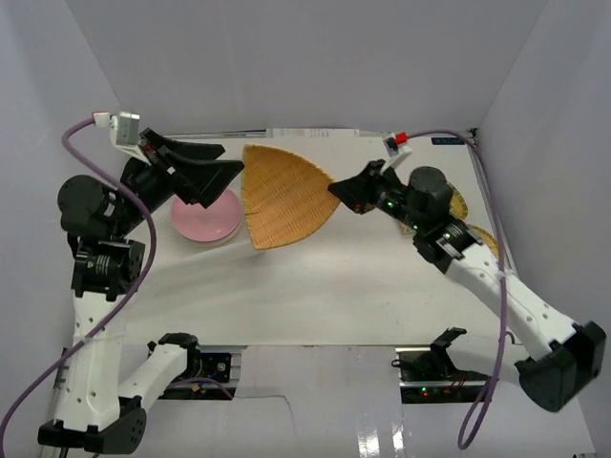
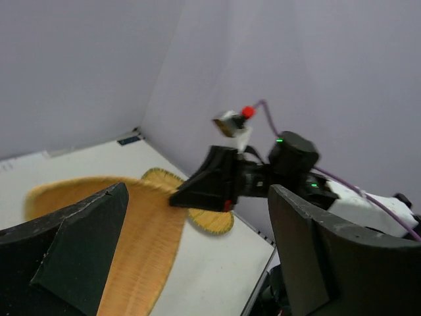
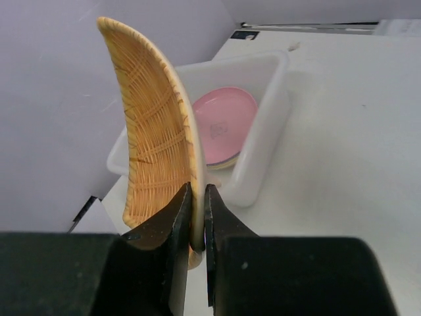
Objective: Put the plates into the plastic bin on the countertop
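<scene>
**Right gripper pinching a wicker dish by its corner**

On my right wrist view the right gripper [image 3: 198, 197] is closed tight on the narrow end of a fan-shaped wicker dish [image 3: 154, 131], one finger on each face. The dish stands on edge from this angle, its wide curved rim pointing away from the fingers. From overhead I see it lifted clear of the countertop [image 1: 363, 286], spread between the two arms.

Past the dish sits the white bin [image 3: 263, 145] with a pink plate [image 3: 223, 125] lying flat inside; a yellowish rim peeks out under it.

The left gripper [image 1: 227, 160] has its jaws spread wide with nothing between them, its tips just beside the dish's far edge. I cannot tell if they touch.

Two more wicker dishes [image 1: 458, 202] lie on the countertop behind my right arm.
</scene>
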{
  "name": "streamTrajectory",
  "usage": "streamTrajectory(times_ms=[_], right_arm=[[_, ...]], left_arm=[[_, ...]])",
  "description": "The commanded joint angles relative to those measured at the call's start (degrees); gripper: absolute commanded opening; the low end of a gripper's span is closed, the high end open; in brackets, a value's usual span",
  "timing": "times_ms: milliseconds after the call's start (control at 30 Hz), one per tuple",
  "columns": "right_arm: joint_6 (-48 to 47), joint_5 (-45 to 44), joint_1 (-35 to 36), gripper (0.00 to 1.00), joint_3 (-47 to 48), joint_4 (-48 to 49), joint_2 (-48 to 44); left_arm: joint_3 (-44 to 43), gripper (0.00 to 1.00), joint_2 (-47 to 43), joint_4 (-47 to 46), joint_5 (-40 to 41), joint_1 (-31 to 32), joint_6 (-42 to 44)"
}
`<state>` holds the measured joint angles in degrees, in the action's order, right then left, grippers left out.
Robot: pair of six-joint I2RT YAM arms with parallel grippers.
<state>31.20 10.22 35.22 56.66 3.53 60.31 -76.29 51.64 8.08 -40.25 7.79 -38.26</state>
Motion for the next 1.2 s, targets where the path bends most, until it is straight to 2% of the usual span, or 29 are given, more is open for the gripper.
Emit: streamTrajectory(times_ms=[0, 100, 233, 300, 400, 600, 633, 667, 700, 733, 767, 1000, 1067, 1133, 1167], right_arm=[[3.4, 6.6, 4.3, 0.08, 7.8, 12.1, 12.3], [6.8, 9.1, 7.1, 0.08, 17.1, 17.2, 27.8], [7.5, 8.1, 10.5, 0.08, 31.3, 14.8, 41.3], [8.5, 7.6, 11.4, 0.08, 38.0, 13.1, 45.8], [9.7, 5.3, 11.8, 0.08, 43.9, 11.2, 54.6], [11.3, 3.5, 12.7, 0.08, 53.6, 3.4, 66.2], [11.3, 2.8, 12.9, 0.10, 55.2, 2.2, 67.0], [11.3, 2.1, 13.0, 0.16, 55.4, 0.5, 67.5], [11.3, 0.1, 13.1, 0.27, 55.0, 0.6, 67.6], [11.3, -0.9, 13.1, 0.47, 53.5, 1.0, 67.0], [11.3, -1.3, 13.1, 0.53, 53.0, 2.4, 66.4], [7.0, -2.6, 13.3, 0.76, 61.8, -1.0, 63.8], [5.0, -2.3, 13.0, 0.80, 57.8, -0.7, 60.4], [2.1, -3.0, 12.5, 0.82, 52.1, 0.9, 52.8], [1.3, -3.8, 11.0, 0.82, 45.4, 1.6, 49.8]], left_arm=[[-2.8, 0.98, -1.0, -2.8, -0.7, 0.3, -2.2], [-2.6, 0.98, -0.4, -6.1, -1.8, 0.3, -4.2], [-1.8, 0.98, 1.0, -6.8, -1.6, 0.4, -4.5], [-0.8, 0.98, 1.9, -7.0, -1.6, 0.3, -4.6], [1.2, 0.98, 2.7, -7.2, -1.4, 0.5, -4.9], [3.5, 0.98, 5.1, -7.4, -1.0, 0.5, -5.6], [3.6, 0.98, 5.4, -7.4, -0.6, 0.5, -5.7], [3.6, 0.98, 5.8, -7.3, -0.4, 0.5, -5.6], [3.6, 0.98, 6.1, -6.8, 0.2, 0.5, -5.5], [3.4, 0.98, 6.5, -5.9, 1.7, 0.5, -5.3], [2.9, 0.98, 6.9, -5.3, 2.6, 0.5, -5.0], [0.4, 0.98, 9.2, -0.9, 8.0, 0.6, -3.6], [0.3, 0.98, 9.7, -0.3, 9.4, 0.7, -3.7], [0.5, 0.98, 11.3, 0.2, 10.4, 1.7, -3.6], [0.8, 0.98, 12.0, 0.5, 12.2, 2.5, -3.6]])
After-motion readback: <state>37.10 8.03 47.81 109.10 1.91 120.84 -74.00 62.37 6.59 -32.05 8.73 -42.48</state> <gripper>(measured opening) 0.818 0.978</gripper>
